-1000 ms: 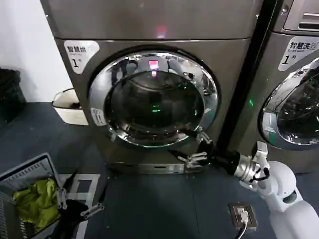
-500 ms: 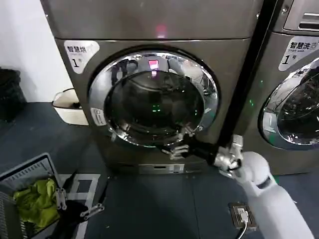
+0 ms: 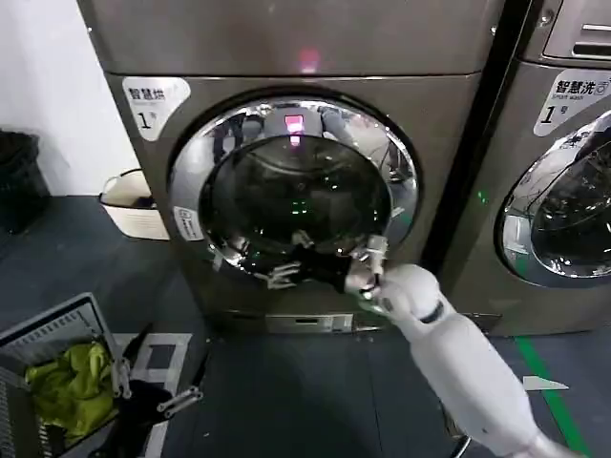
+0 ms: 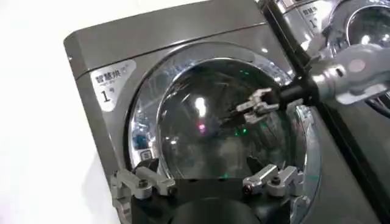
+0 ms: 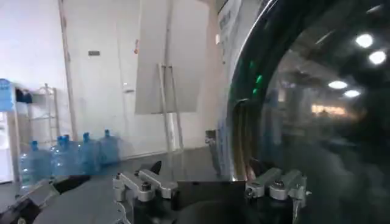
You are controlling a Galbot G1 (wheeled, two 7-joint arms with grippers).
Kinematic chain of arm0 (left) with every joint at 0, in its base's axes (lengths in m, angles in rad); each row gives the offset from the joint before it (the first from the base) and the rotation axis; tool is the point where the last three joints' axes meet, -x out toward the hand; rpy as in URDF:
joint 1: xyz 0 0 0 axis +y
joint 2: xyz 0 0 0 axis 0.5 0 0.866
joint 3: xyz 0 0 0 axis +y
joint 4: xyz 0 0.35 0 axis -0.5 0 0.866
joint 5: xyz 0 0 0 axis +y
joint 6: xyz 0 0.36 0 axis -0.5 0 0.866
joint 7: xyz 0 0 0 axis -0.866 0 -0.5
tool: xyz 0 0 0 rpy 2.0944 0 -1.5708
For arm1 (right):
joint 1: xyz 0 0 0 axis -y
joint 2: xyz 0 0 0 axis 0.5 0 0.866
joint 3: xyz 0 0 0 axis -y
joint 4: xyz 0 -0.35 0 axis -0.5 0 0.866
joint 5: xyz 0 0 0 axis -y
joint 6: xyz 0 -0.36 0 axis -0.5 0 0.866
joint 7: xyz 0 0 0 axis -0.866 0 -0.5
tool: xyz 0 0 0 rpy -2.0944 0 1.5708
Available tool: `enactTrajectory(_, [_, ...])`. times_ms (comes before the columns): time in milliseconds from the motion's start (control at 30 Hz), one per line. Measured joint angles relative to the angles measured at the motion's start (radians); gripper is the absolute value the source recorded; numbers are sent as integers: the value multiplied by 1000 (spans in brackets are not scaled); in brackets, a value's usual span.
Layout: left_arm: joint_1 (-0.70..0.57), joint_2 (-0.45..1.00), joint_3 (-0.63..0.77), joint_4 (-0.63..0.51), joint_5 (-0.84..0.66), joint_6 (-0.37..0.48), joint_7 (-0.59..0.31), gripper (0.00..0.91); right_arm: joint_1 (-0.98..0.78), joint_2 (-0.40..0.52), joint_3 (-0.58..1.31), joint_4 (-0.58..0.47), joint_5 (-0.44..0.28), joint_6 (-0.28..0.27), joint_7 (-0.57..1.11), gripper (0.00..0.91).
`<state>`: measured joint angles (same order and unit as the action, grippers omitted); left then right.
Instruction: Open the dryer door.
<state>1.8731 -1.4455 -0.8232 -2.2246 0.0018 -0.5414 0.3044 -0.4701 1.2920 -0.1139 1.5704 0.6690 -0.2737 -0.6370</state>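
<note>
Reaching across dryer (image 3: 286,143) front: right gripper (image 3: 286,270) at lower rim of door (image 3: 296,196), fingers (image 4: 259,97) apart, empty. Door closed, flush with cabinet. Left gripper (image 3: 153,386) parked low beside basket (image 3: 57,329), fingers spread. Remaining: catch door edge, pull open.

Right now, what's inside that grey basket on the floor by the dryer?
A crumpled green cloth lies in the grey basket. Whatever sits beneath it is covered, and the basket's near part runs out of the head view, so any other contents cannot be seen.
</note>
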Motion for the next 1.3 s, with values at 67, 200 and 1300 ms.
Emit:
enactTrajectory(67, [2, -2, 0, 0, 0, 0, 0, 907, 12, 19, -13, -24, -9, 4, 2, 907])
enactTrajectory(200, [2, -3, 0, 0, 0, -1, 1, 907, 34, 50, -35, -66, -21, 26, 16, 907])
enactTrajectory(1300, [5, -5, -9, -18, 2, 5, -1, 907, 122, 182, -112, -270, -81, 71, 68, 907])
